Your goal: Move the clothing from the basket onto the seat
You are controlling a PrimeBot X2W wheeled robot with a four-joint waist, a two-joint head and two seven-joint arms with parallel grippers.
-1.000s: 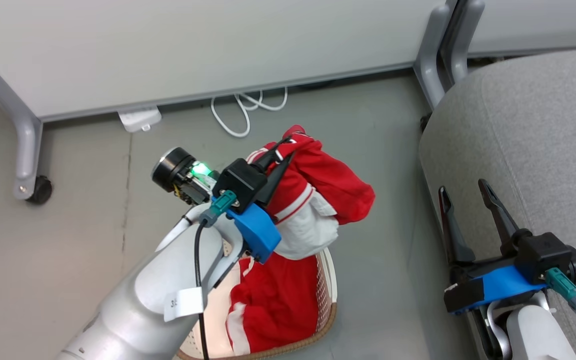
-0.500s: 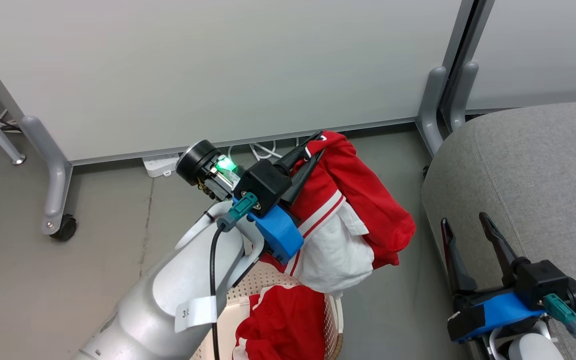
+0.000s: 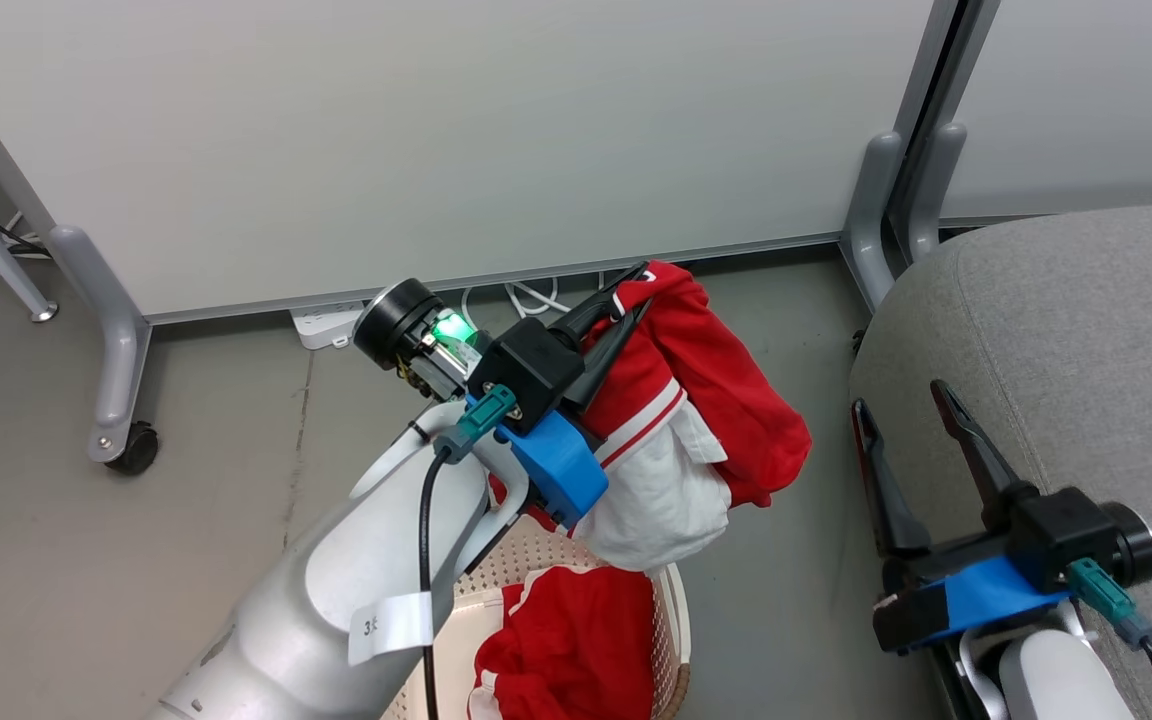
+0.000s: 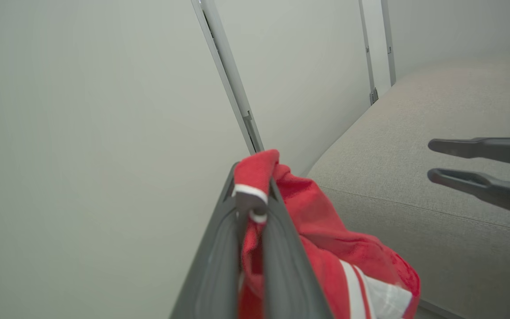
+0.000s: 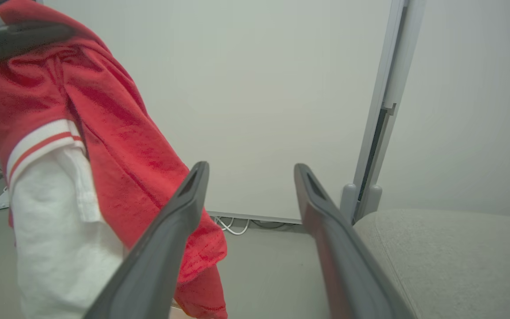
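- Two red garments make up the clothing. The lifted garment (image 3: 706, 400) hangs in the air from the left gripper (image 3: 633, 284), and the second garment (image 3: 576, 630) lies crumpled inside the basket (image 3: 674, 630).
- The left gripper's dark fingers are pressed together on a red fold with white trim at the top of the lifted garment. In the left wrist view, the cloth (image 4: 326, 239) is pinched right at the fingertips (image 4: 251, 195).
- The lifted garment droops with a white panel and red-and-white stripe trim. In the head view its lower edge meets the basket's far rim, but I cannot tell whether they touch.
- The right gripper (image 3: 898, 395) holds nothing. Its two fingers stand wide apart and point up the head view over the near edge of the seat (image 3: 1086, 330).
- The seat is grey and rounded, and it lies to the robot's right of the lifted garment, with a strip of floor (image 3: 816, 600) between them.
- Behind stands a pale partition panel (image 3: 436, 130) on a leg with a castor (image 3: 136, 450). A white power strip (image 3: 321, 325) and a white cable (image 3: 536, 295) lie at its base.
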